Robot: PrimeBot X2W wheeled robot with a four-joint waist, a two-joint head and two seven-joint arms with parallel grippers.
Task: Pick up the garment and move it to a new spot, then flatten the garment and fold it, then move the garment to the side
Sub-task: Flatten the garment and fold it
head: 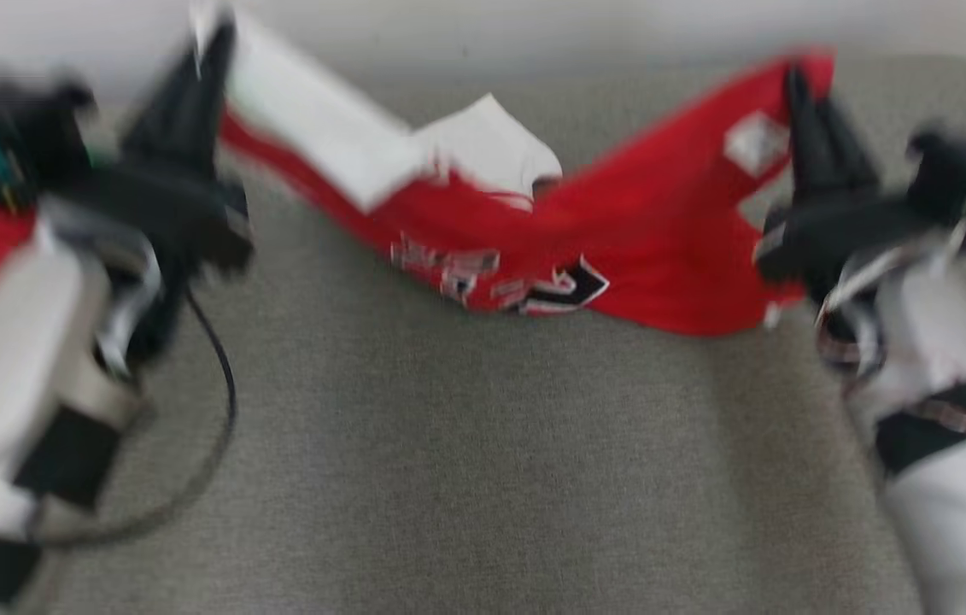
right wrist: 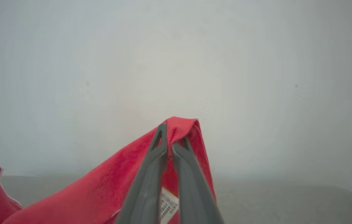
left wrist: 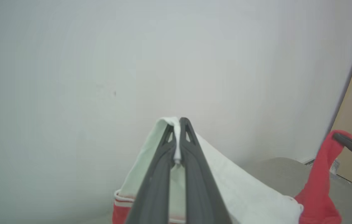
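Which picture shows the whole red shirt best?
The head view: the red shirt hangs stretched between the left hand and right hand, lettering visible, though blurry. The left wrist view shows a pinched white corner; the right wrist view, a pinched red corner with a label.

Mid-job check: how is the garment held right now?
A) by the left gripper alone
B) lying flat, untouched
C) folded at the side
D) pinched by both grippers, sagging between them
D: the left gripper pinches a white edge and the right gripper a red edge of the garment, which sags between them.
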